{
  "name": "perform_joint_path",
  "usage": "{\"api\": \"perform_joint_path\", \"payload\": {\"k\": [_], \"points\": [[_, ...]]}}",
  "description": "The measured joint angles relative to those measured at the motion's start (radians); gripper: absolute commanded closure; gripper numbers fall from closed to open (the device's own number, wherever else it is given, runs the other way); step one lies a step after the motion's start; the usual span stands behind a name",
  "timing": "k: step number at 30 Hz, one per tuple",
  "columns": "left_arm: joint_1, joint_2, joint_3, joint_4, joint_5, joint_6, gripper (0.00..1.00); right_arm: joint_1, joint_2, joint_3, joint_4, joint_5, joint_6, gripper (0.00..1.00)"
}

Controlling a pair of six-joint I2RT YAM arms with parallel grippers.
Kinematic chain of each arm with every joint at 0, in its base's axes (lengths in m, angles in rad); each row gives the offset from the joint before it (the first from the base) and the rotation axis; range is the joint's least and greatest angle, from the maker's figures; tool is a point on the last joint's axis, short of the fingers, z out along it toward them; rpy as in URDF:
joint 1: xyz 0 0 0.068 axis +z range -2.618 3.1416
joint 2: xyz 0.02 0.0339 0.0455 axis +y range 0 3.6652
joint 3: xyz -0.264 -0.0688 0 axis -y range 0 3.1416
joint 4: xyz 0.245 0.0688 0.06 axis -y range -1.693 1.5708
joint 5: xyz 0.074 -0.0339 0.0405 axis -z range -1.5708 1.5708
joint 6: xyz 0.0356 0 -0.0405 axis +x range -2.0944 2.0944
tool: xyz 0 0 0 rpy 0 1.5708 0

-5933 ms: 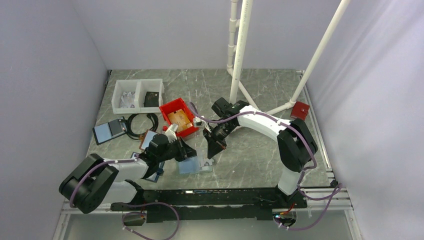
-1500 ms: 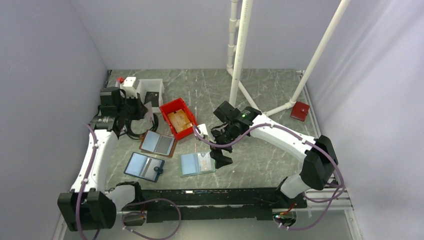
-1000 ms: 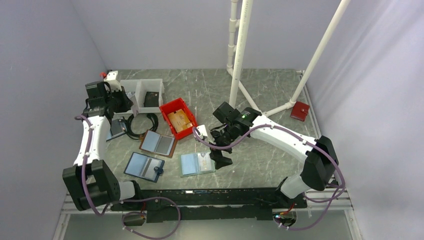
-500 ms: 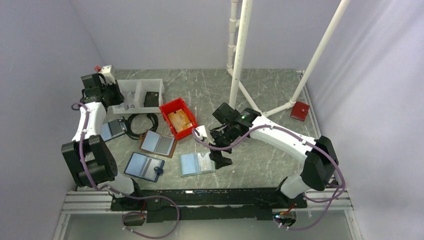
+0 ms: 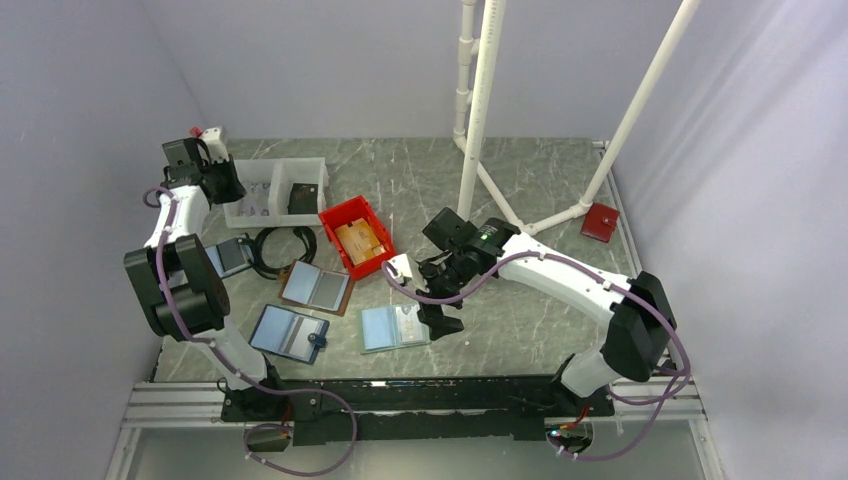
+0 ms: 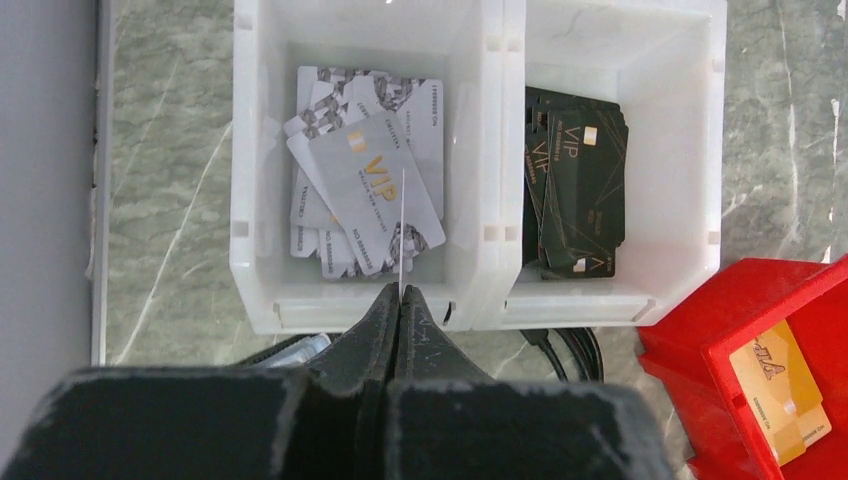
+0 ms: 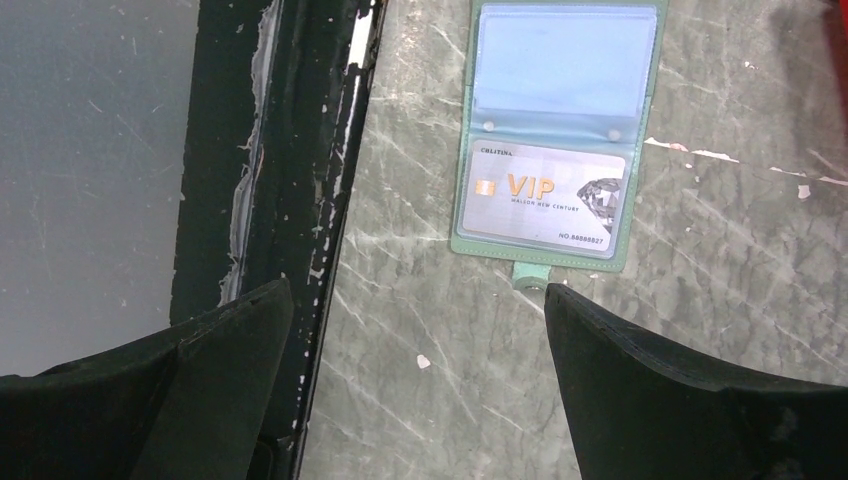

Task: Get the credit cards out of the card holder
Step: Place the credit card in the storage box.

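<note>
Left wrist view. Item: your left gripper (image 6: 400, 295), clamped on a card (image 6: 402, 225) held edge-on above the white tray (image 6: 240, 150). Card holder (image 7: 560, 75): well right of that tray, silver card (image 7: 545, 197) inside, right gripper (image 7: 416, 290) wide open (empty) overhead. Risk: the released card could tip and lodge against the tray's wall.

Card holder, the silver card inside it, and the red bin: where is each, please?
card holder (image 7: 565, 60): right wrist view, empty upper pocket.
silver card (image 7: 545, 193): right wrist view, card's middle.
red bin (image 6: 750, 308): left wrist view, near rim.
</note>
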Motion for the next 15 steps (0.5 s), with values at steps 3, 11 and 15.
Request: {"api": "perform_joint_path", "payload": {"k": [3,11,15], "points": [[0.002,0.046,0.039,-0.007,0.016,0.010,1.00,0.001,0.003,0.000,0.000,0.007,0.000,0.00],[0.008,0.182,0.190,-0.065,0.067,0.029,1.00,0.007,0.014,0.000,0.002,0.011,-0.004,0.00],[0.010,0.243,0.250,-0.092,0.095,0.027,1.00,0.017,0.022,0.000,0.003,0.013,-0.004,0.00]]}}
